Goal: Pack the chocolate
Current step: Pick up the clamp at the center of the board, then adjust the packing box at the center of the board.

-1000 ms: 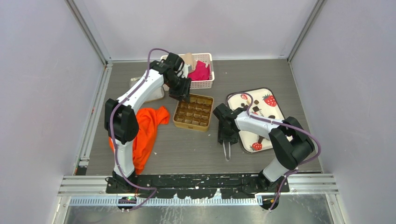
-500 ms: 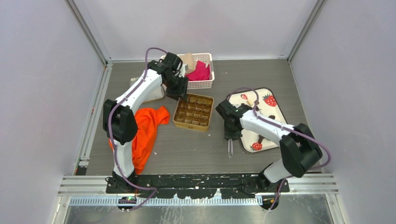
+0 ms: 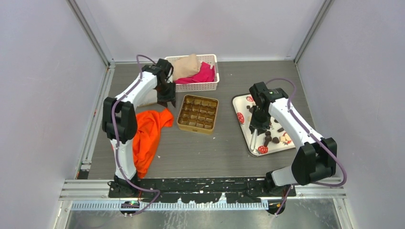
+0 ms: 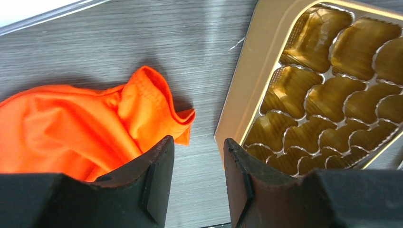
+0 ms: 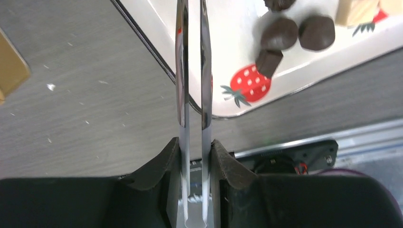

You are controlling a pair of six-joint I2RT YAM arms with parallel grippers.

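Your right pincer [image 5: 195, 142] is shut tight on a pair of thin metal tongs [image 5: 192, 71]. The tongs reach out across the edge of the white tray [image 5: 237, 28], the one with red strawberries on it. The chocolate [image 5: 279, 34] lies on that tray, near the tongs but not touching them. You can see two round dark pieces side by side, a small dark block right next to them, and a pale piece a bit further off. From above, more dark pieces sit here and there on the tray. You cannot see the tips of the tongs well enough to tell if they hold anything.

Your left pincer [image 4: 197, 142] is open with nothing in it. It hangs over the grey tabletop [image 3: 200, 148], in the gap between the orange cloth [image 4: 71, 123] and the gold tin [image 4: 242, 71], well apart from the tray
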